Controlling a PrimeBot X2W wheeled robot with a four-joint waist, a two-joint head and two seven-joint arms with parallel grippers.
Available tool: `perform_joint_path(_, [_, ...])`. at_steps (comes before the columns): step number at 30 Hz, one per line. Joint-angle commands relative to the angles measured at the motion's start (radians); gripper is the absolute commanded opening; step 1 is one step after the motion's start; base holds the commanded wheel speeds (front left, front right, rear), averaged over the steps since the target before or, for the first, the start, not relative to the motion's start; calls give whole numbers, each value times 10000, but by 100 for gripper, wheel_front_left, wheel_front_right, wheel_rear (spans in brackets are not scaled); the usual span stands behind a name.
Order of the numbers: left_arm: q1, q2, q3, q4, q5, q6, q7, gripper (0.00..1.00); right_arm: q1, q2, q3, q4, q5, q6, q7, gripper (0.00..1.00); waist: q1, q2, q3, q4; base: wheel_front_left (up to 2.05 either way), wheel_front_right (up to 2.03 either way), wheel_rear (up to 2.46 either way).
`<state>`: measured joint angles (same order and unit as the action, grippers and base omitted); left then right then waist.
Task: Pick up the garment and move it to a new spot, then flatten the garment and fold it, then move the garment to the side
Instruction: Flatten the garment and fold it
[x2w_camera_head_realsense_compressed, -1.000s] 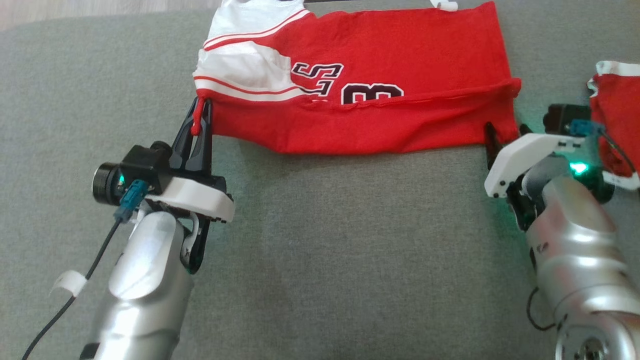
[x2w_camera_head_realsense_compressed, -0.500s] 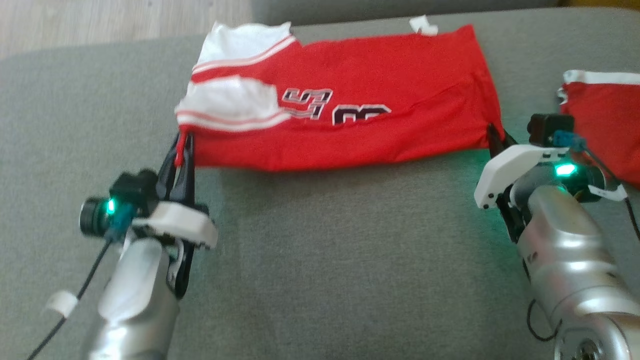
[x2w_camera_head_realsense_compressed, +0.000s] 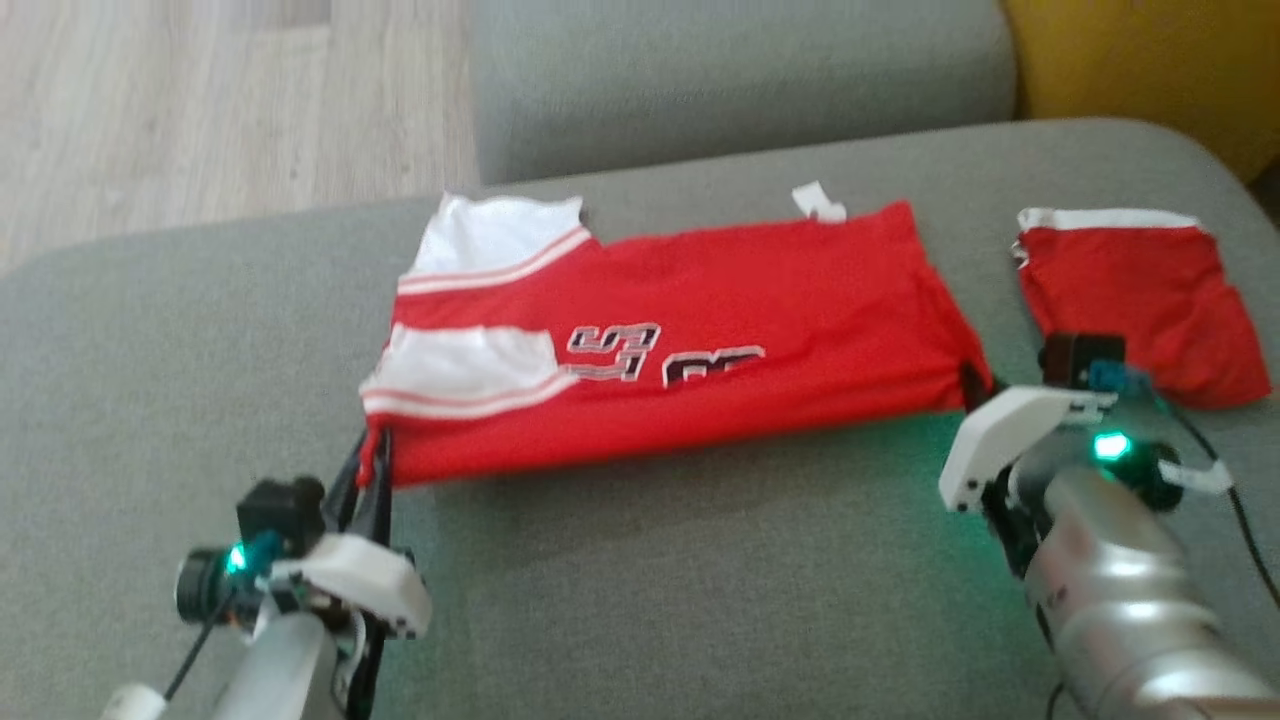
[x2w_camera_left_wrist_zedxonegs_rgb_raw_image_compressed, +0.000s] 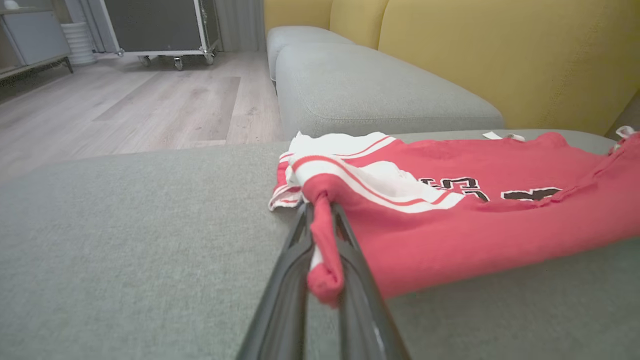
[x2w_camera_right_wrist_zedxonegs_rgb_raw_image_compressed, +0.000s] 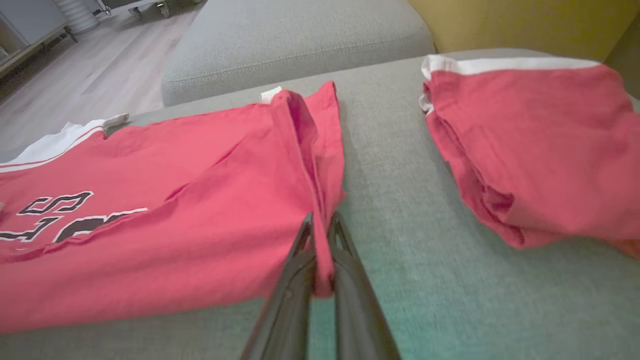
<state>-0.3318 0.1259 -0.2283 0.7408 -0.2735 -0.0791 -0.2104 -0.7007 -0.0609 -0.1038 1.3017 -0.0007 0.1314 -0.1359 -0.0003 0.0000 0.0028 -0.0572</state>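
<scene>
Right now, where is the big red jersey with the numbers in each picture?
Head view: the red jersey lies across the middle of the grey cushion.
Left wrist view: right half, corner pinched in the left gripper.
Right wrist view: left half, edge pinched in the right gripper.
Shared landmark: the white label on the jersey's far edge.

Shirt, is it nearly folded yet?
Partly. The shirt lies flat on the cushion, and one flap looks folded over, covering half its lettering. Right now the left gripper and right gripper each pinch a near corner. Left to do: finish the folding, then move it aside.
</scene>
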Motion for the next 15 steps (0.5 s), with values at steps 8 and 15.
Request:
perform_joint_path(8, [752,382,9,-776,-318,-136,876,0,530,107,875,-226,1427,-7,323,0,3,0,-549,-222,0,0,0])
perform_joint_path(15, [1520,427,-101,-1963,-415,91,1488,0,1264,107,1433,-802,2400,-7,313,0,3,0,-619,-340,0,0,0])
